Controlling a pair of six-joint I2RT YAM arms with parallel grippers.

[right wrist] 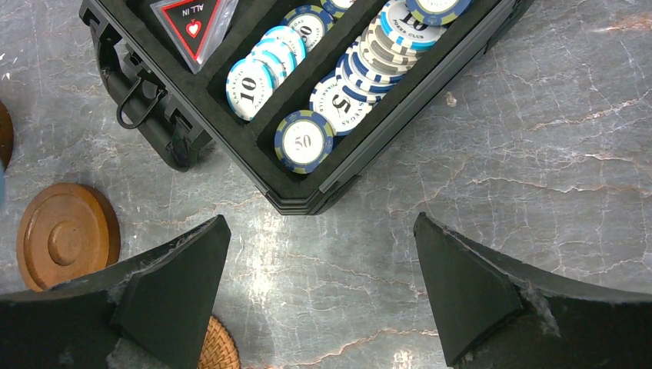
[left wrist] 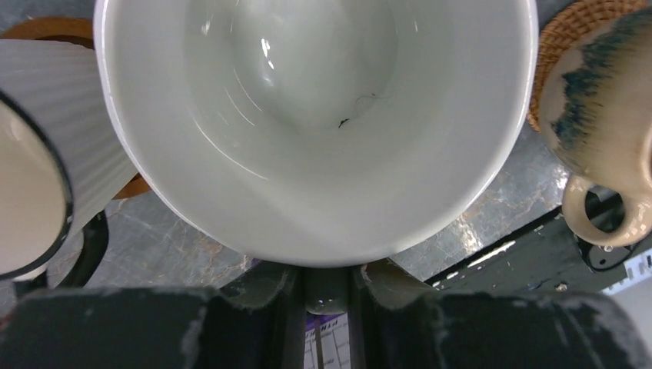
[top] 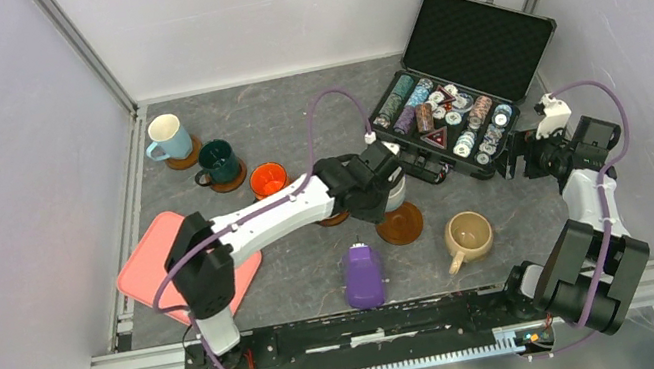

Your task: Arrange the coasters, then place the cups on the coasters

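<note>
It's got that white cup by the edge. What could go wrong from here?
The left fingers pinch only the handle of the white mug, so it might slip or tilt. A ribbed cup and a blotched mug stand close on either side and could get bumped. It may also land off-centre on the bare coaster.

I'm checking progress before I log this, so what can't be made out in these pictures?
Top view: the left arm hides how the left tool grips the white mug.
Left wrist view: the white mug fills the frame, hiding whatever lies beneath it.
Right wrist view: the woven coaster is cut off by the bottom edge and a finger of the right tool.
</note>
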